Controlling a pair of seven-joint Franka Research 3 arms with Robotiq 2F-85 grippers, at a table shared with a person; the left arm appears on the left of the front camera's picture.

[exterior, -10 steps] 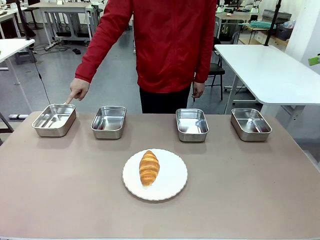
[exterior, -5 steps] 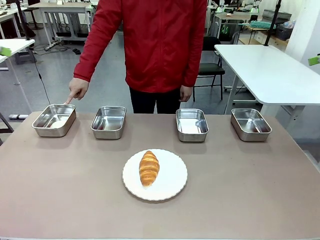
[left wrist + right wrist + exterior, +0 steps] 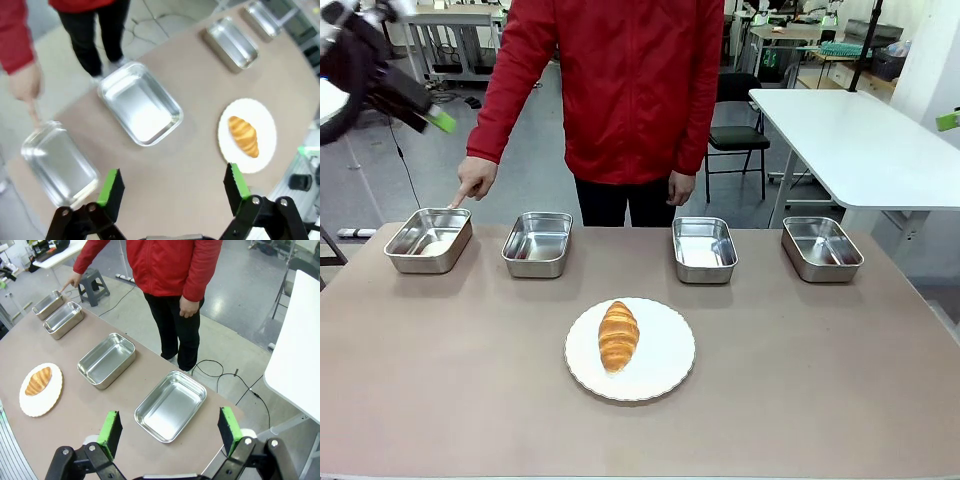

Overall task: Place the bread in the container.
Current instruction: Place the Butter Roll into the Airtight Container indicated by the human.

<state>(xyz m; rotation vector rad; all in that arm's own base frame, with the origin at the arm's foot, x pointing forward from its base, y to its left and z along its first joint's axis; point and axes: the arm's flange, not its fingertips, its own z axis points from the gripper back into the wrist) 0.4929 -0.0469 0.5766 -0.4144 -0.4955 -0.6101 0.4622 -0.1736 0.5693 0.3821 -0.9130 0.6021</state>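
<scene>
The golden-brown ridged croissant looks light and crushable, best pinched gently across its thick middle by the wide-spread left gripper.

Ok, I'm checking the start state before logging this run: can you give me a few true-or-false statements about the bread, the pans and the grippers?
1. The croissant lies on the white plate. True.
2. The person's hand points at the rightmost pan. False: it points at the leftmost pan.
3. The left gripper is shut on the croissant. False: it is open and empty, high over the table.
4. The right gripper is open. True.
</scene>
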